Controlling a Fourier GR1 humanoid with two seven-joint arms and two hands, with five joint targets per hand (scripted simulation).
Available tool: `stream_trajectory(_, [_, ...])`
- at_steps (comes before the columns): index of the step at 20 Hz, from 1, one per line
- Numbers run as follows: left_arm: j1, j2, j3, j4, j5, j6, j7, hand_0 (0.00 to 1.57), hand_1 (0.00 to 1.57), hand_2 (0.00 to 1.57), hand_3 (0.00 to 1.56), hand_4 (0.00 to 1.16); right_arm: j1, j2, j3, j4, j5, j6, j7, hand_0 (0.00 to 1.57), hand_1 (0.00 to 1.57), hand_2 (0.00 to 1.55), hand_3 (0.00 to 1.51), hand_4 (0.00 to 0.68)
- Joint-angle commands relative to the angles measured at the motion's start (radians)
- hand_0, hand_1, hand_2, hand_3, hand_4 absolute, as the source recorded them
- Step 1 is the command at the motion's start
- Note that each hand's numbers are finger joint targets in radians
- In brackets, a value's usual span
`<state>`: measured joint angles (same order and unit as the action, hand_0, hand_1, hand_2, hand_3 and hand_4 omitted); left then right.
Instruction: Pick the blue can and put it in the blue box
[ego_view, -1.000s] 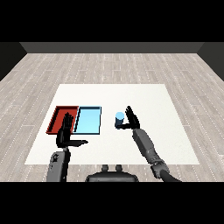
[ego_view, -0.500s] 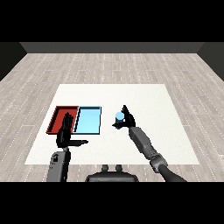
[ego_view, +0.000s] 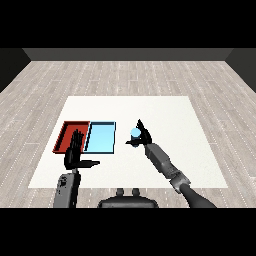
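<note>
Pale blue can (ego_view: 135, 133) upright in curled right hand (ego_view: 143, 137); left hand (ego_view: 75, 153) straight-fingered, holding nothing.

The right forearm reaches in from the lower right, angled up and leftward toward the middle of the view. At its end the right hand (ego_view: 142, 136) stands with fingers pointing up and thumb toward the left, curled partway round something small. The left forearm rises nearly straight from the lower left. The left hand (ego_view: 76, 150) is held upright, fingers straight and pointing away, thumb stuck out sideways to the right
</note>
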<state>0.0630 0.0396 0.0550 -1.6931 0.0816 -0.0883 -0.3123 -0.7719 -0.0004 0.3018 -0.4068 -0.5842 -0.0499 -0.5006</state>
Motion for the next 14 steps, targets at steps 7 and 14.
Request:
stream_trajectory(7, [0.071,-0.018,-0.017,-0.072,-0.002,0.005,-0.001,0.0,0.0,0.0,0.0,0.0,-0.087,0.0,0.059,0.106,-0.099,0.001,-0.004,0.0,0.0,0.0,0.0,0.0])
stream_trajectory(14, [-0.008,0.0,0.014,-0.008,0.015,0.006,0.027,0.0,0.0,0.0,0.0,0.0,-0.069,0.0,0.23,0.056,-0.173,-0.269,0.087,1.39,1.39,1.41,1.34,0.431])
